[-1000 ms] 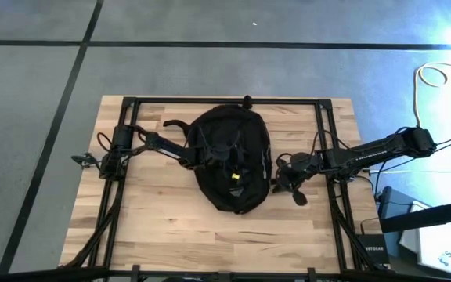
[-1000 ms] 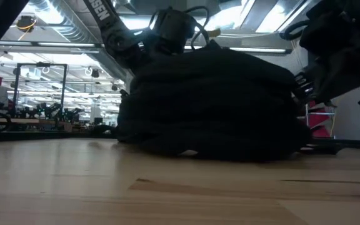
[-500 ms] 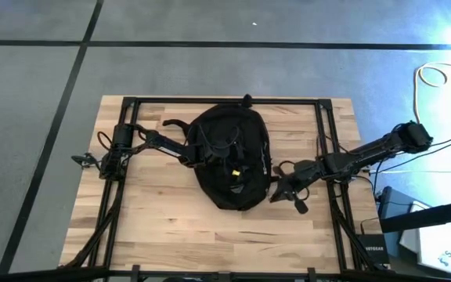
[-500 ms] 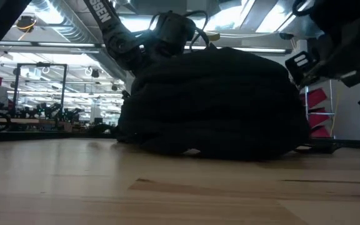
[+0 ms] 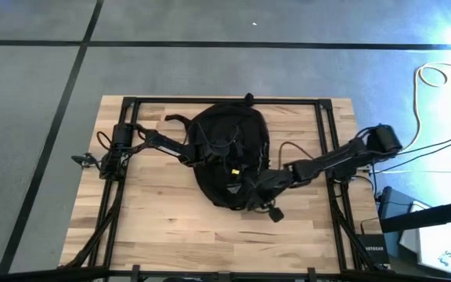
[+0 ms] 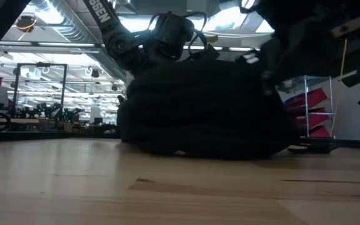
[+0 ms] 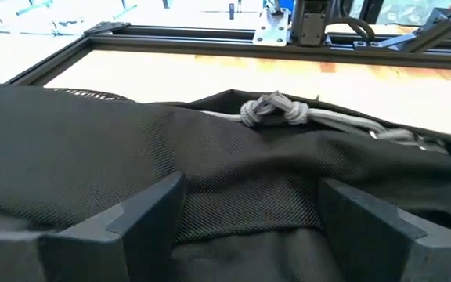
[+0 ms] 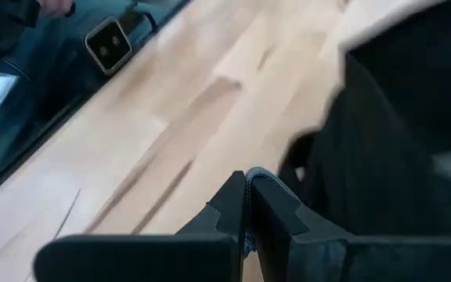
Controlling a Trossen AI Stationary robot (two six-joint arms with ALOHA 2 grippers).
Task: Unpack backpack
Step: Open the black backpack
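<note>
The black backpack lies flat in the middle of the wooden table, and it shows as a dark mound in the low view. My left gripper is at its left side and is open. Black mesh fabric lies between the fingers, and a knotted grey cord sits just beyond them. My right gripper is at the backpack's near right edge and is shut, with a small grey cord showing between its fingertips. My left gripper has its open fingers on either side of a ridge of the backpack's mesh; I cannot tell whether they touch it. My right gripper pinches a thin grey cord at the backpack's near right rim between its two fingers. The fingers slant down from the table's right.
A black metal frame runs round the table top, with rails along its left, right and far sides. Bare wood lies between the backpack and the near edge. Cables and equipment sit on the floor to the right.
My right gripper, shut throughout, has swept from the backpack's right side along its rim toward the near edge and the table's left, ending at the near right corner of the backpack. The backpack has stayed where it was.
</note>
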